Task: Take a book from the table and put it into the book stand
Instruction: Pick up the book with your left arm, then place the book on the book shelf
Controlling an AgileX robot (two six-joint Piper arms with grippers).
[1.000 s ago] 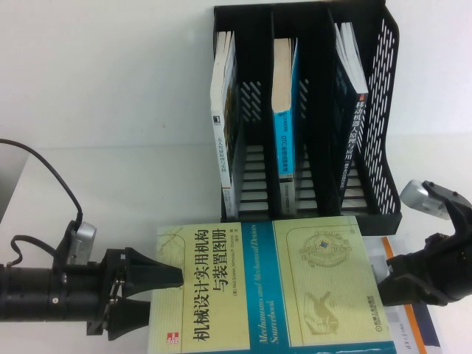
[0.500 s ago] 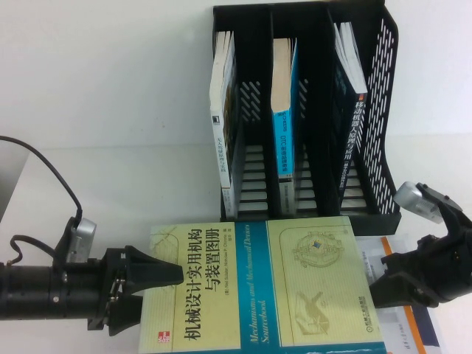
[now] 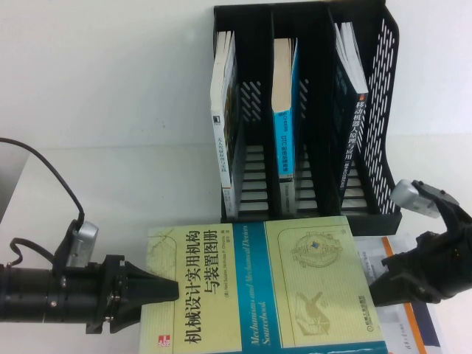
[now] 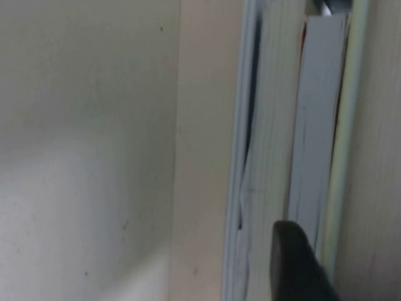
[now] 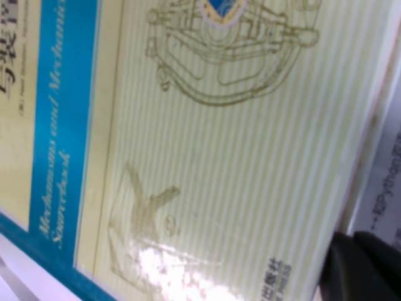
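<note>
High view: left gripper (image 3: 164, 298) low at the near left of the table (image 3: 110, 177), fingers spread one above the other, upper tip lying on the left edge of the book (image 3: 262, 284). Seems to straddle that edge, though the lower finger hides under the cover. Left wrist view: only page edges and one dark fingertip, so contact not sure.

Right gripper (image 3: 380, 289) at the near right, touching or just beside the right edge of the book; its fingers closed.

Book flat on the table, closed, front cover up, just in front of the book stand (image 3: 310, 110), partly over another book (image 3: 413, 310) at the right.

Step in hand, by judgement: taking hold of the book by its left edge, the right gripper only bracing the other side, not yet lifted. Next move calls for a firm closing on the left edge, then raising and turning upright, toward a slot with enough free width; each slot already with one book.
</note>
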